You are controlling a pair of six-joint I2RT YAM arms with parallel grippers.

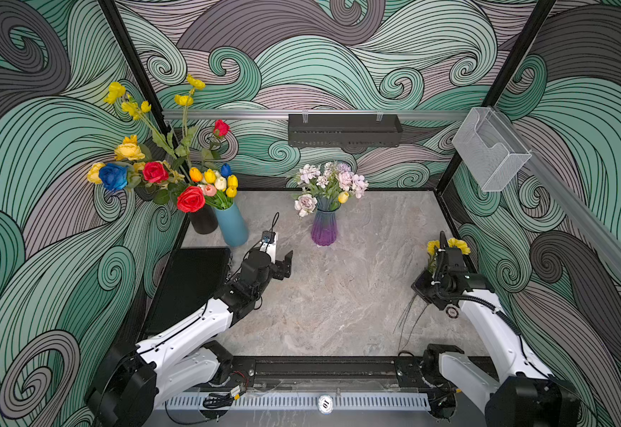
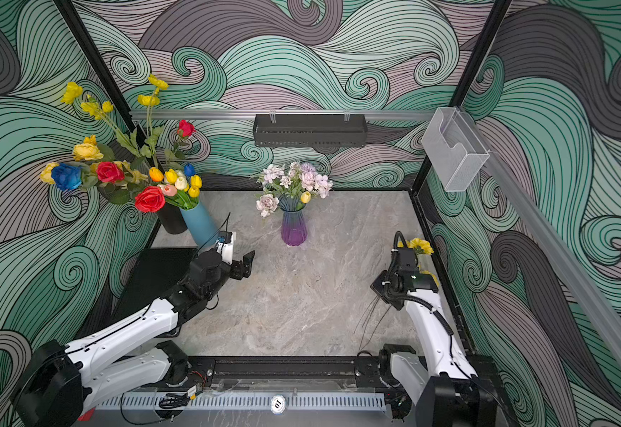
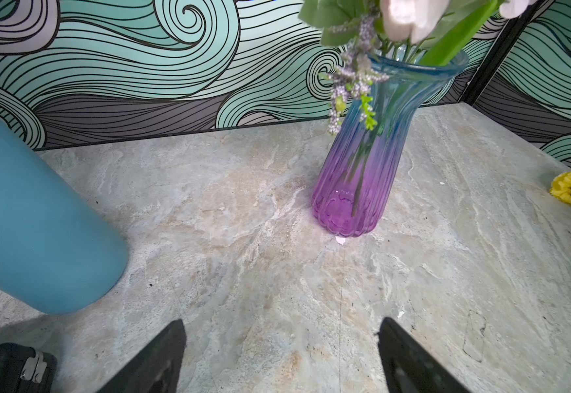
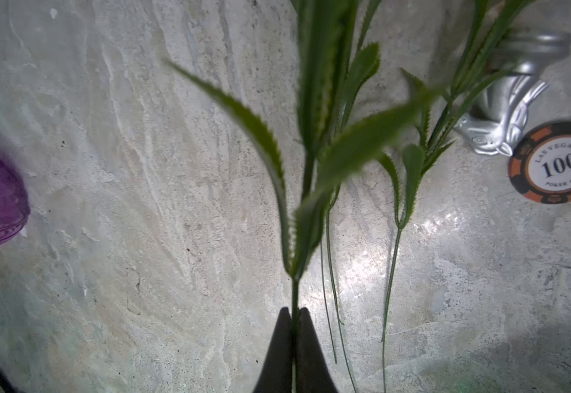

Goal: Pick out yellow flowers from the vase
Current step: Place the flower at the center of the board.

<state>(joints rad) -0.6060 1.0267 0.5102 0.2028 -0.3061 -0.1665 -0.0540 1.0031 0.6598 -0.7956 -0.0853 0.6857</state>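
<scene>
Right arm [image 1: 484,325] low, jaws pinching a green stem [image 4: 294,292]; left arm [image 1: 190,329] forward, jaws spread

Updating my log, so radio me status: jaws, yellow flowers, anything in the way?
Left jaws open, empty. Right jaws shut on green leafy stem. One yellow tulip bud sits in purple-blue ribbed glass vase. Pale lilac blooms crowd it.

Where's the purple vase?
In both top views the purple vase stands centre-back, right of the blue vase and ahead of the open left end effector.
</scene>
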